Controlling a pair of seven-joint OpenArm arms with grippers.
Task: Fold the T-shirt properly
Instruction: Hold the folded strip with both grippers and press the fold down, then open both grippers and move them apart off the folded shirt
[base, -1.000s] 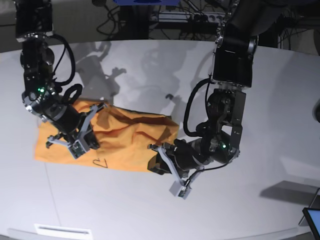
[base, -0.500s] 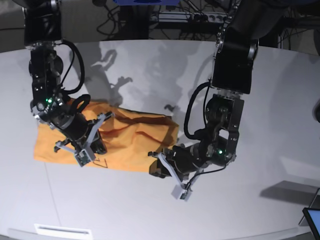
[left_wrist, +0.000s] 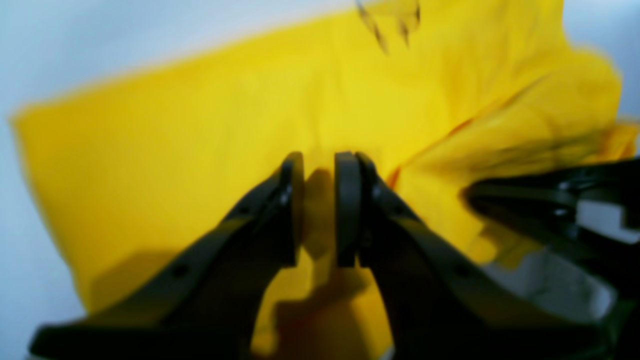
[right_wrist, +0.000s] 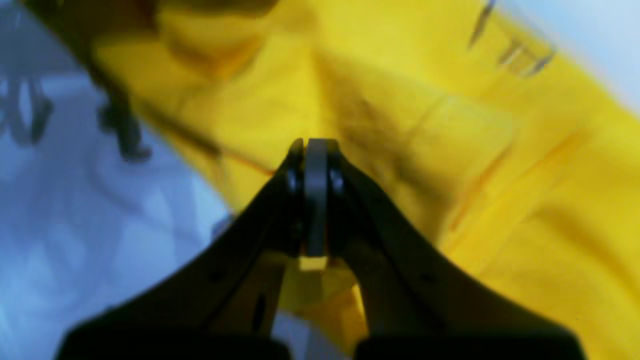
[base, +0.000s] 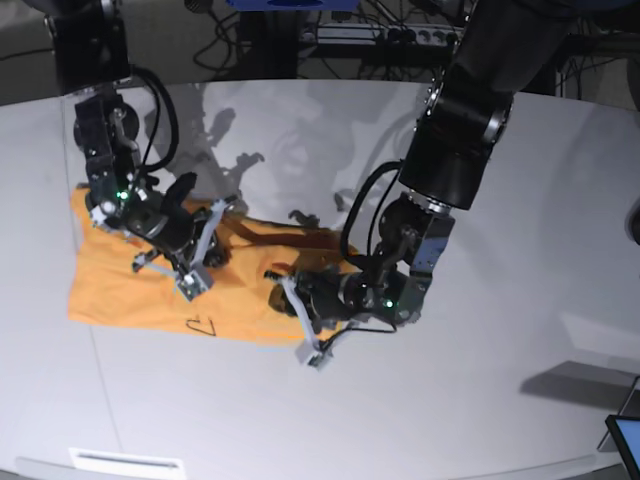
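two claws sit over the shirt (base: 130, 290), which lies flat on the table (base: 520, 400) with its long axis from 9 to 3 o'clock. the left claw (base: 290, 305) comes down over the shirt's 3 o'clock end, yellow cloth below its narrowly parted jaws, and is nearer the free edge. the right claw (base: 205, 262) is pressed together over the top edge; cloth held i cannot tell. against the earlier frame, the left claw has moved down and toward 9 o'clock and the right one has moved toward 12.

Both arms reach low, the left gripper (left_wrist: 319, 210) slightly parted at 4 o'clock, the right gripper (right_wrist: 311, 200) closed at 9 o'clock.
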